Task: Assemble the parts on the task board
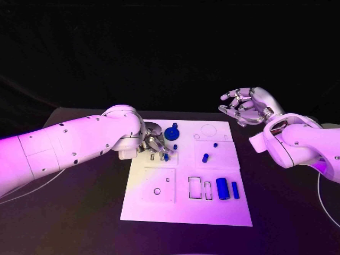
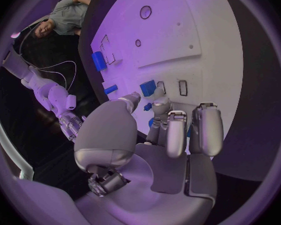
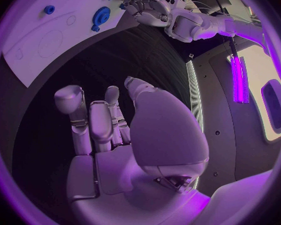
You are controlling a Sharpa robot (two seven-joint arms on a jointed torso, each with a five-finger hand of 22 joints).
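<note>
The left hand (image 1: 156, 146) is above the task board (image 1: 159, 207) with its fingers curled narrowly around a small blue part (image 2: 148, 107) at their tips, though I cannot tell whether it truly pinches it. Just beyond those fingertips stands the round blue part (image 1: 172, 133), and to their right a short blue peg (image 1: 205, 158) lies with its long axis running away from the robot. The right hand (image 1: 248, 107) hovers off the board's far right corner, fingers loosely spread and holding nothing, so by my judgement the left hand is much the nearer for seating the part.

We see a black table (image 1: 78, 212) under violet light; beyond the table's far edge hangs a dark backdrop (image 1: 170, 48), folded like cloth.
</note>
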